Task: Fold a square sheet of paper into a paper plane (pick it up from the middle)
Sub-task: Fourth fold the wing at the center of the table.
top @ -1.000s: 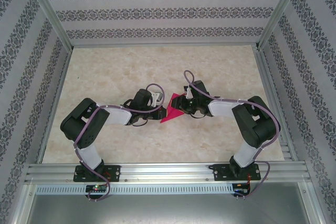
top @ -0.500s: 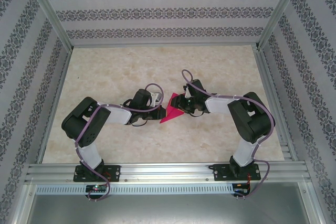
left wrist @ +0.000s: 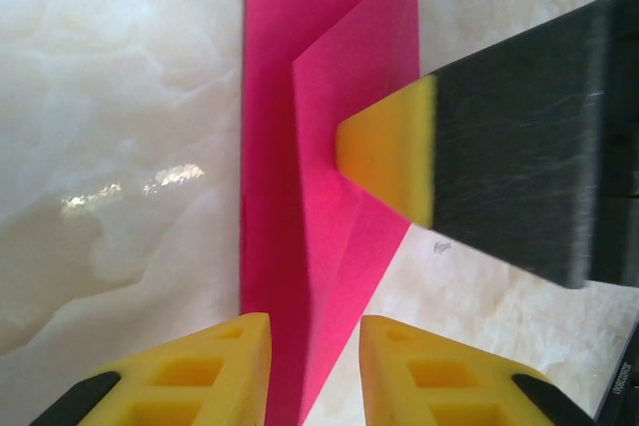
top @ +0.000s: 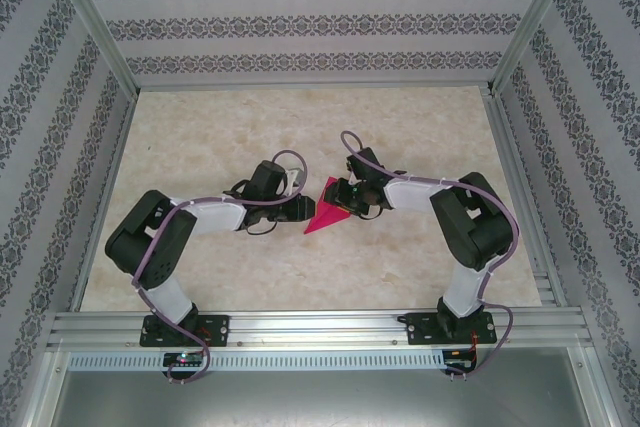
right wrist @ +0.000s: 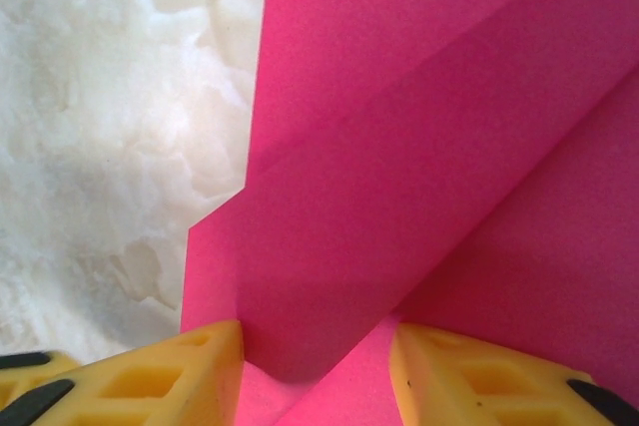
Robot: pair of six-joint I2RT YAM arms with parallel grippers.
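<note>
The magenta-pink sheet of paper (top: 325,215) lies on the table folded into a narrow pointed shape, one flap standing up. My left gripper (top: 301,209) is at its left edge, open, with the paper's (left wrist: 300,127) pointed end lying between the yellow fingertips (left wrist: 225,366). My right gripper (top: 346,201) is low over the right side of the sheet. It is open, and the raised flap (right wrist: 399,197) rises between its fingertips (right wrist: 205,366). In the left wrist view one right fingertip (left wrist: 389,152) rests on the upper layer.
The marble-patterned table (top: 220,137) is walled by patterned panels and an aluminium frame (top: 300,327) along the near edge. Both arms bend inward toward the centre, their wrists close together over the paper.
The left arm's elbow has swung out to the left and its gripper has barely moved. The right gripper has lowered slightly. The paper has stayed in place.
</note>
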